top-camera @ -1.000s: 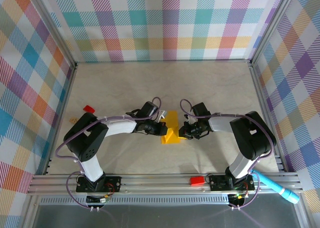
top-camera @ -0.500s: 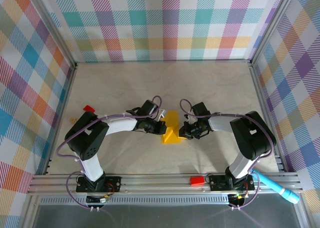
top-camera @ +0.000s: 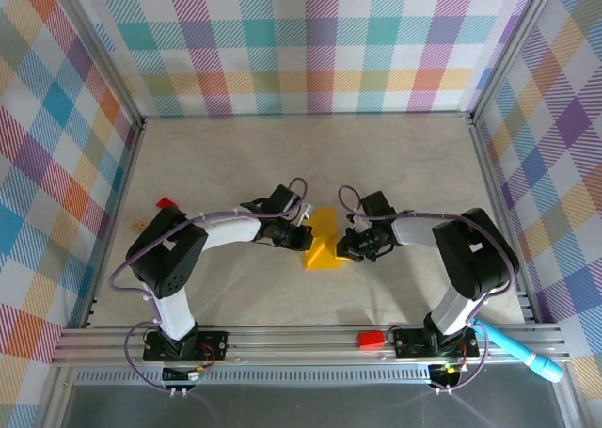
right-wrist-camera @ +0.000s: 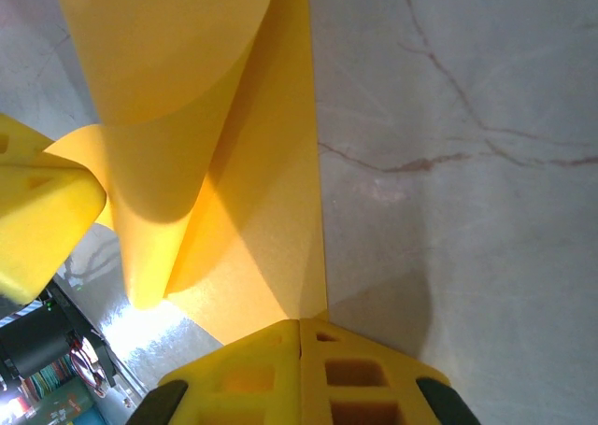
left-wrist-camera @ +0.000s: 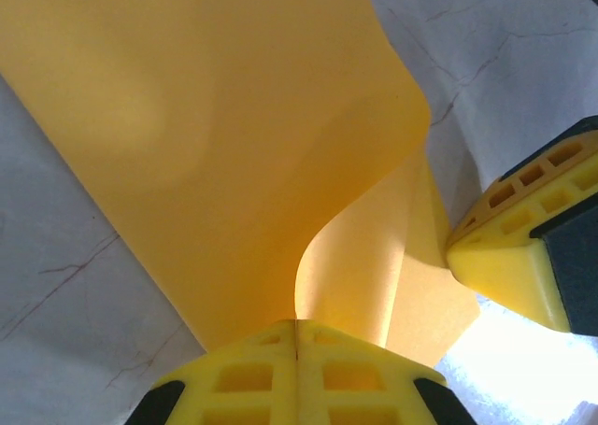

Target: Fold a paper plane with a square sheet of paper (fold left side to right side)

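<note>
**Both grippers pinched on the paper, mid-fold**

The table (top-camera: 404, 165) is broad, and the two arms reach in from its near edge to meet nose to nose at the middle. Between them is the square sheet of paper (top-camera: 323, 232). It is already partly doubled, and its long axis runs away from the arm bases, crosswise to the line joining the two sets of jaws.

The left gripper (left-wrist-camera: 297, 324) has its jaws pressed tight together with a loose flap of the sheet nipped at the tips. Ahead of those jaws the paper rises and bows over toward the right. The right gripper (right-wrist-camera: 301, 322) is likewise closed and seems to pinch the sheet's opposite edge, with the paper stretching straight out in front of it.

Both arms are about equally near the sheet. The left one carries the flap, so the left-to-right crossing looks like its job. The right gripper sits just beyond the paper, squarely in that path.

Smaller things lie well behind the jaws and out of the way:
- a light blue pen (top-camera: 524, 353)
- a red block (top-camera: 372, 338) by the rail
- another red block (top-camera: 167, 203) far to the left
</note>
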### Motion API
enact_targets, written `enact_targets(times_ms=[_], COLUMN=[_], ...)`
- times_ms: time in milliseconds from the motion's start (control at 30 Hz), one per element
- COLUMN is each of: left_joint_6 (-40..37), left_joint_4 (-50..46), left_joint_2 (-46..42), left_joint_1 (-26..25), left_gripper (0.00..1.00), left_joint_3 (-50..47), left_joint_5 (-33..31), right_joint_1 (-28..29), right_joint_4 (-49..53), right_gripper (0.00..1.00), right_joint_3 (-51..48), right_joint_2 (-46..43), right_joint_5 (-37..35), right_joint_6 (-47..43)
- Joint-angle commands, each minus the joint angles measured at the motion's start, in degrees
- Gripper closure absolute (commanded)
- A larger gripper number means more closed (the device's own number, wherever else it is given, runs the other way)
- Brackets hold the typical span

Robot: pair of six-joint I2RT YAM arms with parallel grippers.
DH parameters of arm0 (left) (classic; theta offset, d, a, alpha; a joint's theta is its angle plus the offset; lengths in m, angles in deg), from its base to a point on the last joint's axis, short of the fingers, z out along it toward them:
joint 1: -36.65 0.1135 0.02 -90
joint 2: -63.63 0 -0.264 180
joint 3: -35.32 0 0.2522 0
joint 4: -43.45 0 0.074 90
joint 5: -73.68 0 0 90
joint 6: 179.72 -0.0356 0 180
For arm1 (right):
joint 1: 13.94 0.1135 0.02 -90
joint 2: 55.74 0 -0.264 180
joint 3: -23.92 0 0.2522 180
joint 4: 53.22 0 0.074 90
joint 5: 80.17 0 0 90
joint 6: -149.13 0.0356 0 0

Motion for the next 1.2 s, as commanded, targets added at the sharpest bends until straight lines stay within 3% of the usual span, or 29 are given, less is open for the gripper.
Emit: enact_targets(times_ms=[0,1167], left_joint_6=[-1.69,-1.69], left_joint_4=[-1.85,-0.63], left_joint_2=[0.88,2.03], left_joint_1=[0.82,0.82], left_gripper=[1.00,1.00], left_joint_3=[1.72,1.18], left_joint_5=[-0.90,-2.54], right_joint_1=[0.28,0.28], right_joint_4=[3.98,3.98], right_gripper=[1.00,1.00], right_joint_3=[0.03,0.32], right_joint_2=[2.02,2.89], right_joint_5=[-3.87,-4.04], right_joint_6=[-1.61,-1.48])
